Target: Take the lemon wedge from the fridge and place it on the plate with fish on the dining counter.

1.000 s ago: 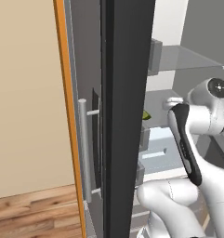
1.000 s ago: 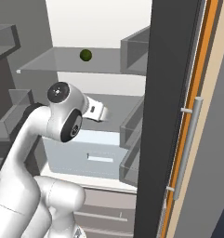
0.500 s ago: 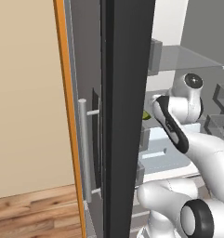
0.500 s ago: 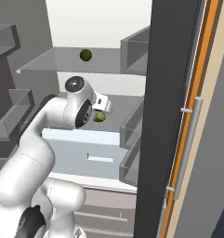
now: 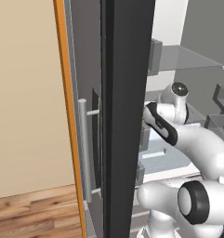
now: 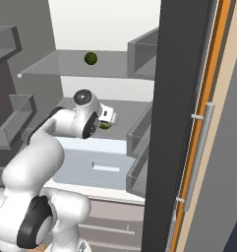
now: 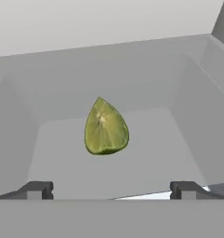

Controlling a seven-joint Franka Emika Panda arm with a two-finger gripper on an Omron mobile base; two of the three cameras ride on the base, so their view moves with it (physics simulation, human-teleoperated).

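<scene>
Now reaching past the dark door edge of the fridge [image 5: 127, 116] in the left base view, forearm angling inward toward the shelf, deeper than a second ago, when the wrist was hanging farther right.

Then, in the right base view, hovering with the gripper [image 6: 110, 117] just above the lemon wedge [image 6: 105, 126] on the middle shelf, below the dark green round item [image 6: 91, 58]; lying closer to the wedge than one second back.

Finally, in the hand view, framing the lemon wedge [image 7: 106, 128] between both finger tips [image 7: 35, 189], jaws spreading wide and gripping nothing, lining up for a clean pinch.
</scene>
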